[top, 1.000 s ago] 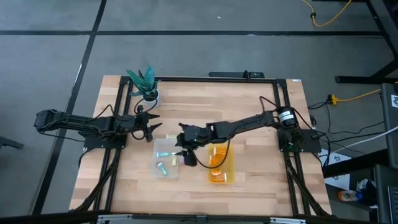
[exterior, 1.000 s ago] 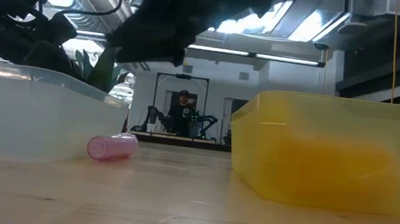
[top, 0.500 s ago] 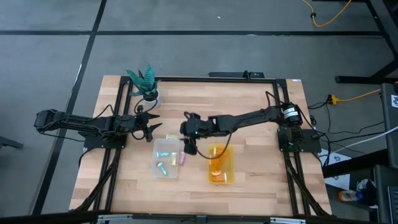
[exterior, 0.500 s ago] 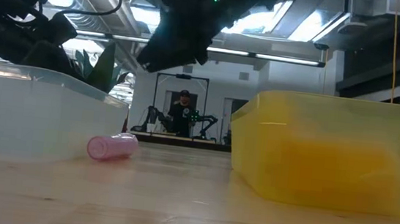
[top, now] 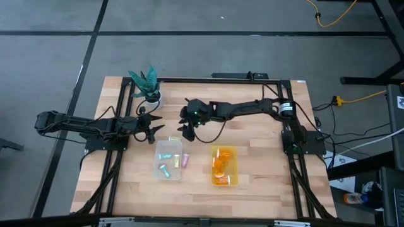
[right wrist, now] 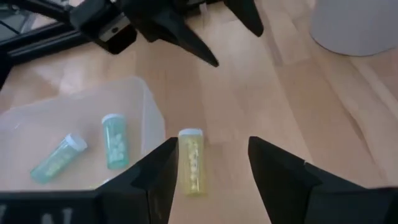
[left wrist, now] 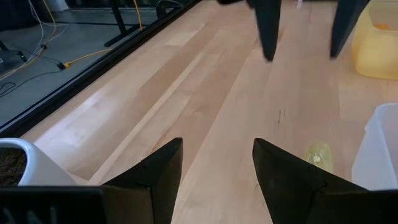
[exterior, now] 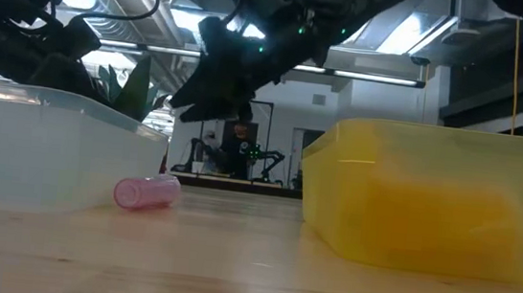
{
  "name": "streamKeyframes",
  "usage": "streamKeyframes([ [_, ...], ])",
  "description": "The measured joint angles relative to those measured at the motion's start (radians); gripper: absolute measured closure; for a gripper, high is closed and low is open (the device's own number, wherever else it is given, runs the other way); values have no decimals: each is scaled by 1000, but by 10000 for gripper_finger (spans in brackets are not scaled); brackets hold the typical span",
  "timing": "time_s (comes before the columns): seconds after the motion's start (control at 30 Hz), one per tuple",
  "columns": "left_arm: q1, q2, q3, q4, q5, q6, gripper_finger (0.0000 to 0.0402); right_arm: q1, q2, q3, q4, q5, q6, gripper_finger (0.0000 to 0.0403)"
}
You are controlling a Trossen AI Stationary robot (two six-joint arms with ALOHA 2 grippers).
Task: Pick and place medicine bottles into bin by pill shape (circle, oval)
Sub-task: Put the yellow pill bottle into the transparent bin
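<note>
Yellow bottle (right wrist: 191, 160) lies beneath the open right gripper (right wrist: 208, 163).

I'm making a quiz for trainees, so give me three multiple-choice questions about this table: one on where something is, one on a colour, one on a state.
1. Where does the pink bottle lie?
A. inside the yellow bin
B. on the table between the two bins
C. by the plant pot

2. What colour is the bin holding orange bottles?
A. yellow
B. blue
C. black

3. How are the right gripper's fingers?
A. shut on a bottle
B. open, empty
C. out of view

Answers: 1 B, the high view shows it beside the clear bin; 2 A, its walls are yellow; 3 B, its wrist view shows spread fingers holding nothing.
</note>
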Motion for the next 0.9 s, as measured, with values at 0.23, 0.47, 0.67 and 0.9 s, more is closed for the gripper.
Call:
streamKeyframes([
  [0.23,0,0,0,0,0,0,211,-24,55,0,75,-80,35,206],
  [0.47,0,0,0,0,0,0,211,-26,137,0,161,-93,29,206],
  [0.67,0,0,0,0,0,24,211,-43,215,146,143,-108,-4,206],
  [0.9,0,0,0,0,0,34,211,-53,279,328,-179,-109,-71,206],
])
